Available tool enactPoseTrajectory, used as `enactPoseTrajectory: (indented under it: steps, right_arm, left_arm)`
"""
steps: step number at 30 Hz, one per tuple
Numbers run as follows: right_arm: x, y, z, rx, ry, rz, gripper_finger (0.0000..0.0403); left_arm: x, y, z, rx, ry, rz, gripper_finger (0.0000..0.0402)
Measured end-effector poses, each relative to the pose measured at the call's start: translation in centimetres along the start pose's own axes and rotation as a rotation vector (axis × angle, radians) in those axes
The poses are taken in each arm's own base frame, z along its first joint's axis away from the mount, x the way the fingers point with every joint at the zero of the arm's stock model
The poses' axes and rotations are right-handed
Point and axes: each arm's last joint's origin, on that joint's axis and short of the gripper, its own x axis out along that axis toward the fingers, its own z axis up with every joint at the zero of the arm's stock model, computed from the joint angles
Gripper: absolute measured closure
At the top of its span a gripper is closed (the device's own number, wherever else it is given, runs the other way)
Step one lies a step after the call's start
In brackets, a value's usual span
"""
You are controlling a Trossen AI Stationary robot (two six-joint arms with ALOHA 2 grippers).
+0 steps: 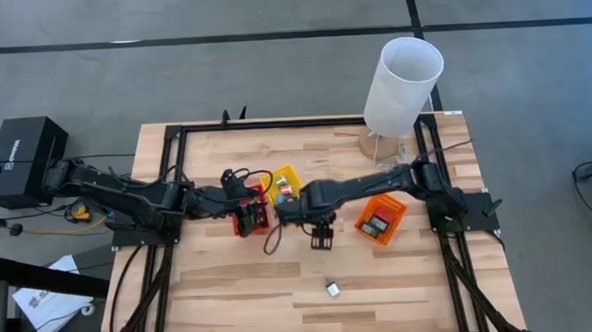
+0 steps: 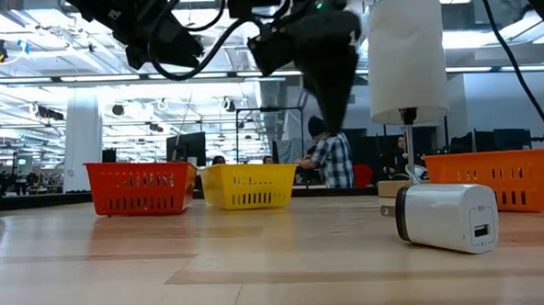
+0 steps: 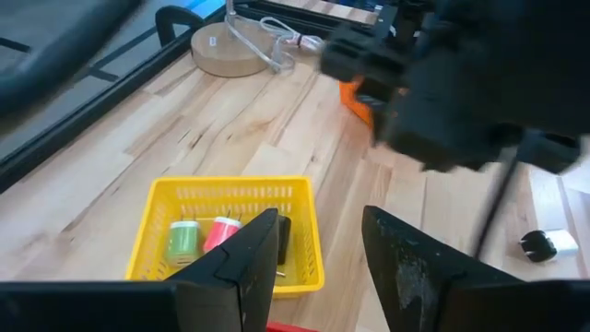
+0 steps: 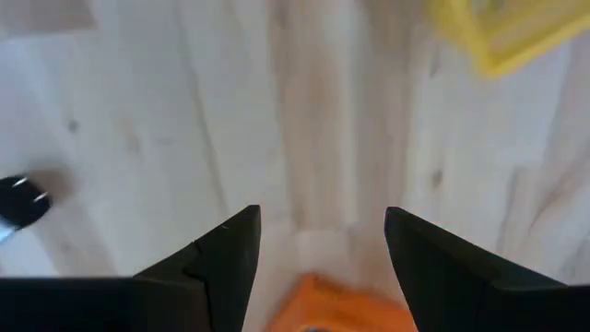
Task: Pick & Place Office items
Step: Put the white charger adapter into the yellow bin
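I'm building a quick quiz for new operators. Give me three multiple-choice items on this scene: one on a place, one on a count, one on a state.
1. Where does the white charger block lie?
A. in the yellow tray
B. on the bare table near the front edge
C. in the orange tray

2. How many plastic trays are on the table?
A. two
B. three
C. five

3. How is the right gripper?
A. open and empty
B. shut on a clip
C. shut on the block

Answers: 1 B, the high view shows it alone on the wood. 2 B, the red tray, yellow tray and orange tray. 3 A, its wrist view shows only table between the fingers.
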Motion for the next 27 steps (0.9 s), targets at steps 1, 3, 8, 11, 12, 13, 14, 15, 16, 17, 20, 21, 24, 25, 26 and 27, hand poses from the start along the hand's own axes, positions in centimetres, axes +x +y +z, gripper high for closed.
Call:
enactPoseTrajectory:
  steps: [1,3,8,11,12,13,14,15,16,17,20,21,24,25,26,27]
  right_arm:
    - [0.0,0.7,-0.3,0.006,0.009,-0.003,0.0179]
    - [-0.1,2.1,-0.8,-0.006,0.027,-0.011,0.0179]
    - [-0.3,5.4,-2.1,0.015,0.035,-0.022,0.0179]
    - [-0.4,7.0,-3.0,0.021,0.054,-0.035,0.0179]
    - [-0.4,7.5,-3.3,0.024,0.061,-0.04,0.0179]
    - [-0.5,8.0,-3.6,0.026,0.07,-0.047,0.0179]
    - [-0.5,8.5,-4.0,0.03,0.076,-0.053,0.0179]
    - [-0.5,9.0,-4.3,0.036,0.08,-0.058,0.0179]
    - [-0.6,9.6,-4.6,0.043,0.083,-0.062,0.0179]
    - [-0.6,10.1,-5.0,0.05,0.083,-0.066,0.0179]
    - [-1.5,11.4,-6.4,0.043,0.078,-0.072,0.0179]
    - [-2.0,11.7,-6.8,0.042,0.066,-0.068,0.0179]
    - [-3.3,12.4,-8.1,0.08,0.023,-0.046,0.0179]
    - [-3.8,12.6,-8.6,0.088,0.006,-0.036,0.0179]
    - [-4.2,12.7,-9.1,0.096,-0.012,-0.027,0.0179]
    - [-4.6,12.7,-9.6,0.101,-0.027,-0.019,0.0179]
  left_arm:
    - [0.0,0.0,0.0,0.0,0.0,0.0,0.0247]
    - [0.0,0.0,0.0,0.001,0.0,-0.002,0.0247]
    - [-0.2,-0.4,-0.1,0.009,0.002,-0.018,0.0247]
    - [-0.3,-0.6,-0.2,0.013,0.002,-0.026,0.0247]
    - [-0.3,-0.6,-0.2,0.014,0.002,-0.028,0.0247]
    - [-0.3,-0.7,-0.2,0.015,0.002,-0.031,0.0247]
    - [-0.4,-0.7,-0.2,0.016,0.002,-0.032,0.0247]
    - [-0.4,-0.7,-0.2,0.017,0.002,-0.034,0.0247]
    - [-0.4,-0.8,-0.3,0.018,0.003,-0.036,0.0247]
    - [-0.4,-0.8,-0.3,0.017,0.003,-0.037,0.0247]
    - [-0.4,-0.8,-0.3,0.015,0.002,-0.036,0.0247]
    - [-0.4,-0.8,-0.3,0.014,0.002,-0.036,0.0247]
    - [-0.4,-0.8,-0.2,0.014,0.002,-0.037,0.0247]
    - [-0.4,-0.8,-0.2,0.013,0.001,-0.037,0.0247]
    - [-0.4,-0.8,-0.2,0.013,0.001,-0.037,0.0247]
    - [-0.4,-0.8,-0.2,0.008,0.0,-0.037,0.0247]
